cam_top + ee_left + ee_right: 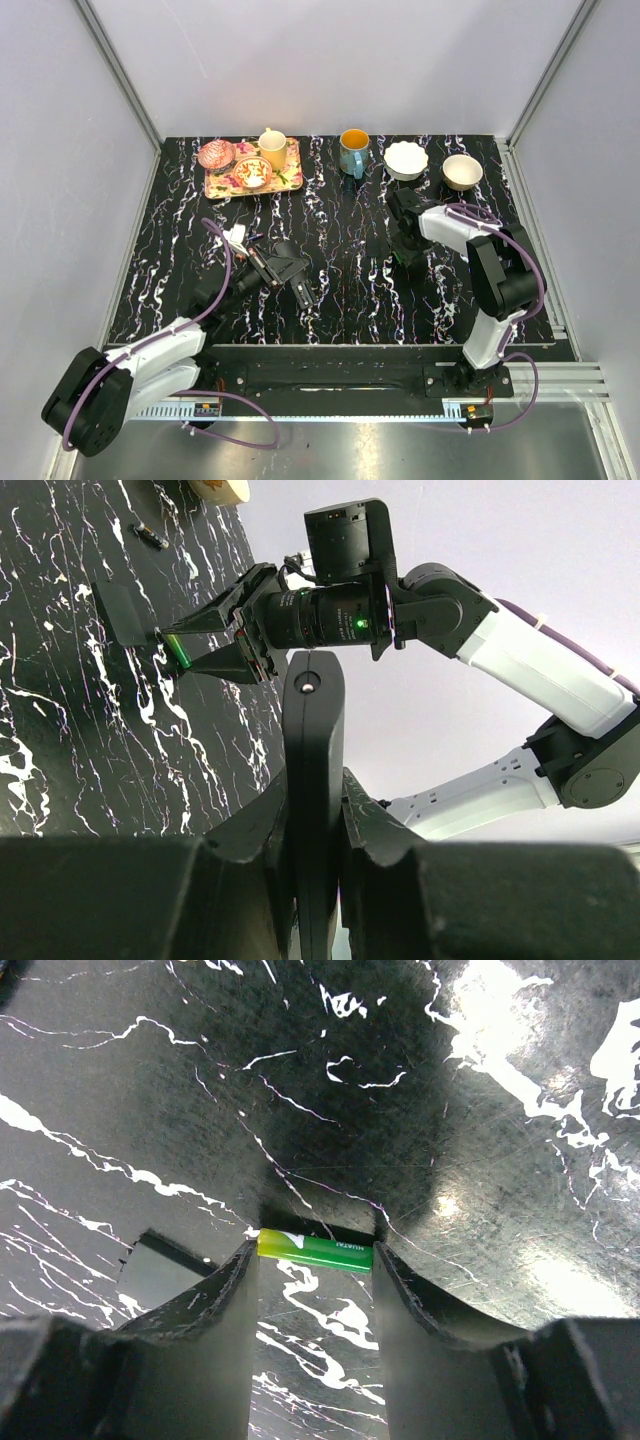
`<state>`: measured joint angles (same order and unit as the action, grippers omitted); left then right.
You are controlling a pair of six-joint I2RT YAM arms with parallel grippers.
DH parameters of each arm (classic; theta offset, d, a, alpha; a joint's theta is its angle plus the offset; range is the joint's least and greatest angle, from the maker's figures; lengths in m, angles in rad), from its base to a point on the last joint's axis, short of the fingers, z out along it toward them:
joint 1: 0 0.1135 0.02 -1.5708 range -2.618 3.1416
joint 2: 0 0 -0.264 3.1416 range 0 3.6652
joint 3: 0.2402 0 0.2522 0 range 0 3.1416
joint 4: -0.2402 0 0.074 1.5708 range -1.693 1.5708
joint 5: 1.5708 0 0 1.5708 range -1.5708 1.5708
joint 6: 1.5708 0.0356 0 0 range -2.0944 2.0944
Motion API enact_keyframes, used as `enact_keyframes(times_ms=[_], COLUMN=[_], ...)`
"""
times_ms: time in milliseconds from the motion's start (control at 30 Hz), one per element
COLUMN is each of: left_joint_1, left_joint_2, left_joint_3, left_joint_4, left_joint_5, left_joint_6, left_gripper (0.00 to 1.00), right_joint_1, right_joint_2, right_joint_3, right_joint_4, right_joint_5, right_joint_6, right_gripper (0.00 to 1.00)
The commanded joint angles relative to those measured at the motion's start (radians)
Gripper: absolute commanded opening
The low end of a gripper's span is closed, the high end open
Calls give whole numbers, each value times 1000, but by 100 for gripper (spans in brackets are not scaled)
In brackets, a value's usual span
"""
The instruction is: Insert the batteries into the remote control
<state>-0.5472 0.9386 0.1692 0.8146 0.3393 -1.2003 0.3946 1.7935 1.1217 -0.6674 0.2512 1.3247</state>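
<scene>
Item: right gripper point(315, 1257), fingers half closed and clamped on a green battery point(315, 1250). It is gripped end to end, one cap against each pad, so the whole barrel stays exposed; this hold probably suits laying it sideways into a bay. The battery hangs low over the black marbled table point(350, 220); whether it touches cannot be told. Just beside it lies a flat black panel point(160, 1272), probably the remote's battery cover, set down out of the way. Item: left gripper point(312, 822), closed on the remote control point(312, 730). The remote is gripped by its broad faces and raised clear of the table. Its ends point towards the back and front of the table, apparently as a steady target for loading. The wrist view shows only the remote's narrow edge, so the bay's state cannot be told. Remote and battery are near but apart; judged stage: battery lifted, insertion not yet begun. A small dark object point(150, 535) lies farther off on the table, too small to identify. Background, along the far edge and well apart from the work: a patterned tray point(225, 187) of cups, a blue mug point(353, 152), a white bowl point(406, 160) and a tan bowl point(462, 172).
</scene>
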Motion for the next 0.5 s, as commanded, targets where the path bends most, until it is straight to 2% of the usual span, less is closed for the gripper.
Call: enact_keyframes(times_ms=[0,33,233,267,467], left_joint_1=[-3,-2,-3,-2,-3], left_joint_2=[-20,-21,-15,-11,-9], left_joint_3=[3,3,12,13,10], left_joint_4=[43,41,20,23,29], left_joint_5=[-13,-13,-16,-14,-14], left_joint_6=[4,5,7,7,1], left_gripper=[0,0,0,0,0], right_joint_1=[9,7,9,7,7], right_joint_2=[32,29,-11,-14,-55], right_joint_3=[32,36,70,75,104], right_joint_4=[-50,-52,-63,-66,-72], right_joint_5=[5,2,-13,-23,-47], right_joint_6=[-4,-10,-65,-65,-70], right_gripper=[30,36,54,60,67])
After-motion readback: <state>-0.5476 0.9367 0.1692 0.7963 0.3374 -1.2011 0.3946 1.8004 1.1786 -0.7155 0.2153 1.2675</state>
